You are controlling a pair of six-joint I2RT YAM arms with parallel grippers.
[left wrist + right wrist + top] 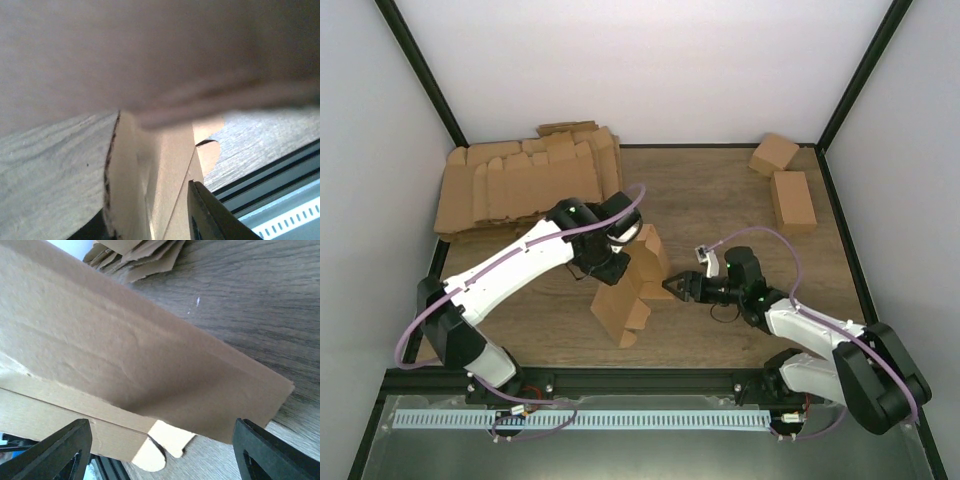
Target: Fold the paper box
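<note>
R gripper (673, 287): jaws spread wide, tips just at the right edge of the paper box (628, 295), nothing clamped. L gripper (610, 268) sits against the box's upper-left part. Its wrist cam shows both dark fingers with cardboard between them and the rest is blur, so can't tell if it grips. Box stands part-folded mid-table (720, 215), btwn both arms, with a tabbed flap at its lower edge. L wrist hides the box's top-left, which prob. leans on it. Pile of flat blanks (520, 180) is far left, well apart. Folded box (774, 153) and second folded box (793, 199) are at far right.
</note>
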